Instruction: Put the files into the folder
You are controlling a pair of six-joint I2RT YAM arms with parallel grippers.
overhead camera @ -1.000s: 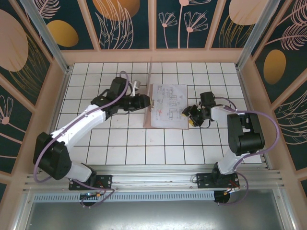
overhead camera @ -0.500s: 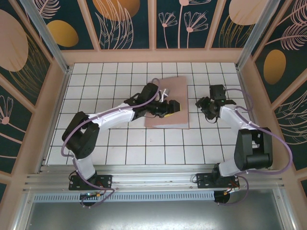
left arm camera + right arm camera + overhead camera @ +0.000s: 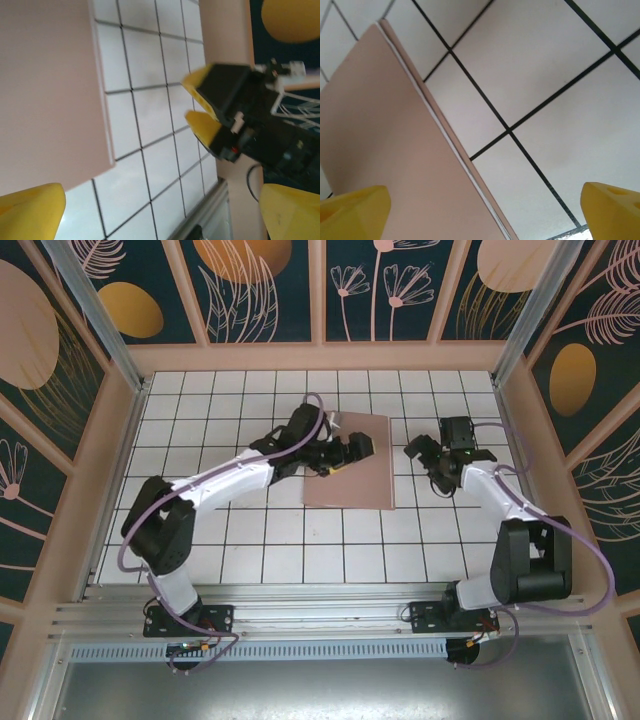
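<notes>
Folder [image 3: 352, 475]: closed flat on tiled table [image 3: 200, 540], beneath left gripper [image 3: 349, 453], just beside right gripper [image 3: 426, 464]. White files' edge [image 3: 451, 142] shows between its covers. Both grippers spread wide, holding nothing. Filing judged complete; only retreat left.

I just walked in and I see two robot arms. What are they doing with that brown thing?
The brown folder lies closed and flat on the tiled table. The left gripper hangs open high above the folder's cover, over its middle, holding nothing. The right gripper waits open beside the folder's right edge, also with nothing in it. It looks like the papers are tucked inside and the job is about finished.
</notes>
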